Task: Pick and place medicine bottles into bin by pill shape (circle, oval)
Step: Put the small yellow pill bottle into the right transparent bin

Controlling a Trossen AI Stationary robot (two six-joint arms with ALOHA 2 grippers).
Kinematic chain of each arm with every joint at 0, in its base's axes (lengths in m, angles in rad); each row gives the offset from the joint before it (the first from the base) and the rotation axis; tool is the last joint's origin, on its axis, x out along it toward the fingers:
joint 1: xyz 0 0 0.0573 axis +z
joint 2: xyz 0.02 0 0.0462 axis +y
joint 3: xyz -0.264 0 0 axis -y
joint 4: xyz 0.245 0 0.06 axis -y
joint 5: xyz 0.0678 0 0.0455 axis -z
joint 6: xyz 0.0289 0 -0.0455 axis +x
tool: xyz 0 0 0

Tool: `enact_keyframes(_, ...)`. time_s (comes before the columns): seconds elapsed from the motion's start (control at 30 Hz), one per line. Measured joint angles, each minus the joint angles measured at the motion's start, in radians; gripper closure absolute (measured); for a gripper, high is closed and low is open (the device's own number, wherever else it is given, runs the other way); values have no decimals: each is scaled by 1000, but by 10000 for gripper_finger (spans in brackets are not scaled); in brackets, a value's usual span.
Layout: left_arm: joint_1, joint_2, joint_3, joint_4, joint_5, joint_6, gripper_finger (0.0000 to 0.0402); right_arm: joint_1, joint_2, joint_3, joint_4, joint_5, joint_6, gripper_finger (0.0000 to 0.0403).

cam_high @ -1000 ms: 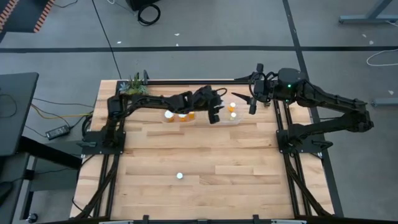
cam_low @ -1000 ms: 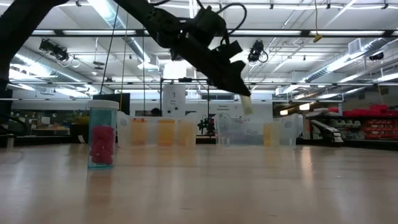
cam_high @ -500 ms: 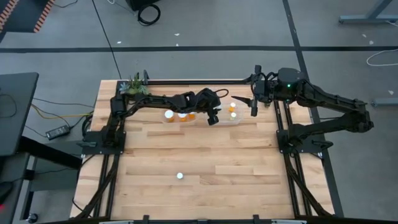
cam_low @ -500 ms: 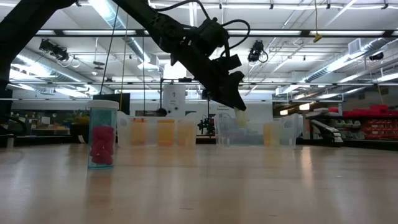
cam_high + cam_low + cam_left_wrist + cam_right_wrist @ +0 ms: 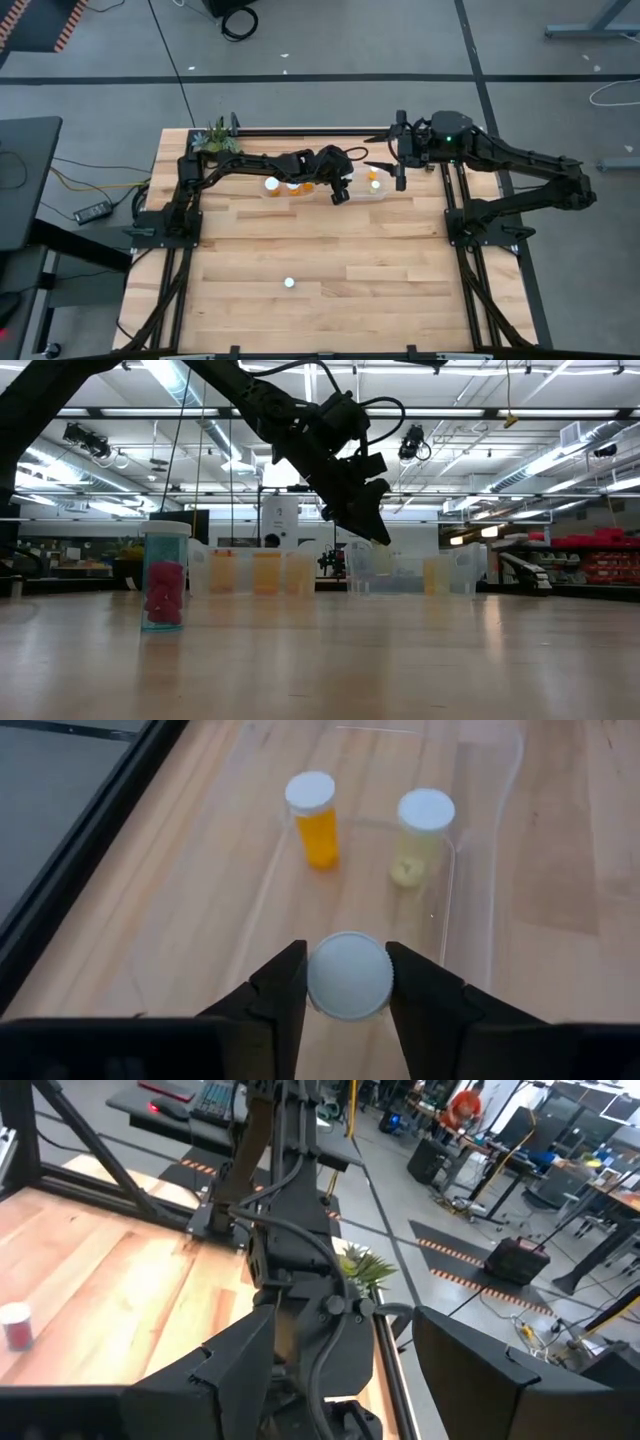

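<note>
We hold a white-capped bottle clamped in the left gripper above the clear bin near the table's far edge, likely to release it; right gripper waits spread beside.

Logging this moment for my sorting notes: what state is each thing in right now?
Left end effector: shut on a white-capped bottle, above the clear bin.
Right end effector: open, empty, near the table's far edge.
Orange bottle: upright in the bin, capped.
Pale bottle: upright in the bin, capped.
Lone bottle: standing on the table, untouched.
</note>
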Motion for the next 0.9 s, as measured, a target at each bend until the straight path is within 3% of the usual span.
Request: enact_keyframes(0.9,-28,47,-1,-20,-1,30,265,0,0,0,0,0,5,158)
